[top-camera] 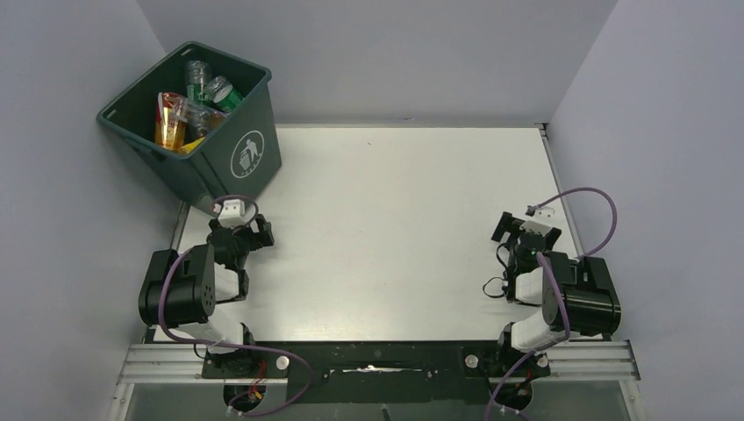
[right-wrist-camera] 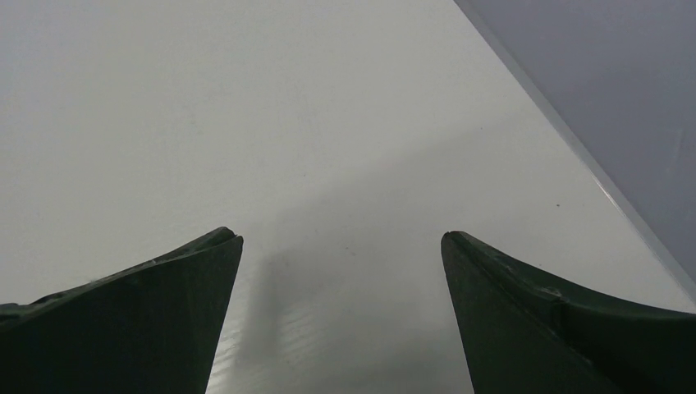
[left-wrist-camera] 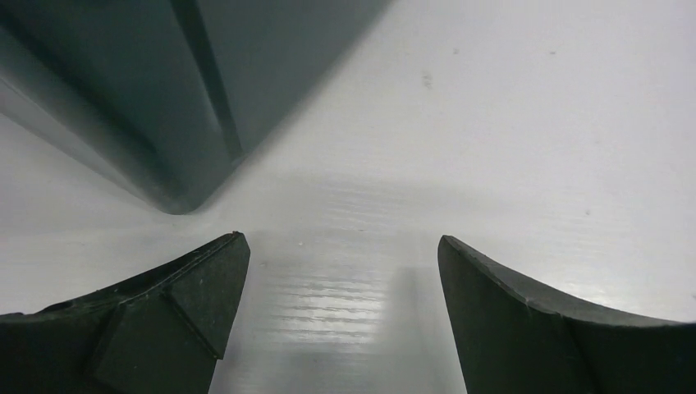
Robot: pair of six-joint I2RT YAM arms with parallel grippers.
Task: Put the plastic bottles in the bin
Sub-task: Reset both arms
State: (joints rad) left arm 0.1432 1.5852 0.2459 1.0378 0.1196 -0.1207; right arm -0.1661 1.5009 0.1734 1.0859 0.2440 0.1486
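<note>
Left claw (top-camera: 253, 231): open, jaws well apart and gripping nothing; in the wrist view only desk surface shows in the gap.
Left claw place: low over the desk (top-camera: 395, 228) near its left edge, just beside the near corner of the bin; whether it touches the bin cannot be told.
Right claw (top-camera: 516, 226): open wide, holding nothing; its wrist view shows desk surface between the fingers (right-wrist-camera: 148, 320) and the right wall (right-wrist-camera: 624, 90) beyond.
Right claw place: near the right edge of the desk, well apart from the bin.
Bin (top-camera: 219, 162): dark green, at the far left corner of the desk, close to the left wall; its white logo (top-camera: 247, 159) faces the arms.
Bottles (top-camera: 197, 110): every one in view lies inside the bin, piled together.
Bottle colours: one orange-gold at the near left of the pile, clear ones with green labels toward the far side; the count cannot be told.
Arms: both folded back by their bases at the near edge, a purple cable (top-camera: 583, 195) looped over each.
</note>
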